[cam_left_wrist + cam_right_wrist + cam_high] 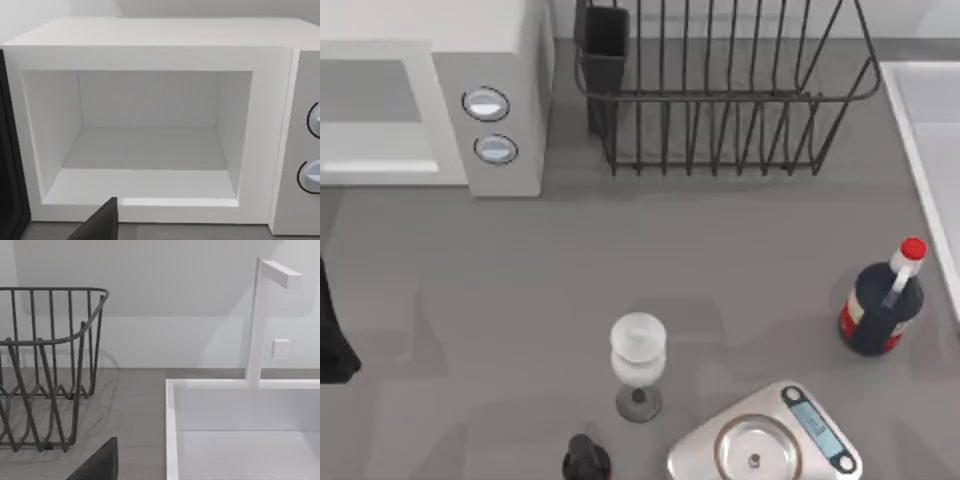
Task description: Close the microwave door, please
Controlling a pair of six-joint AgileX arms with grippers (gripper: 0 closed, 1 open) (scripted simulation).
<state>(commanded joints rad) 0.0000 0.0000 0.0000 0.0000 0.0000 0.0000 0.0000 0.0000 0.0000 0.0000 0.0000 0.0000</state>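
Observation:
The white microwave (500, 60) stands at the table's back left, its grey panel with two round knobs (485, 104) facing the front. In the left wrist view its cavity (145, 145) is open and bare. A dark upright panel (9, 170) stands at the side of the opening, apparently the microwave door swung out. My left arm (332, 335) is a dark shape at the table's left edge, in front of the microwave. One dark finger (102, 222) of its gripper points toward the cavity, a little short of the front frame. One finger (100, 460) of my right gripper shows near the sink.
A black wire dish rack (720, 100) stands right of the microwave. A white sink (930, 140) with a tap (257, 320) lies at the right edge. Toward the front are a white goblet (638, 360), a steel kitchen scale (765, 445), a dark bottle with red cap (880, 300) and a small dark object (585, 460).

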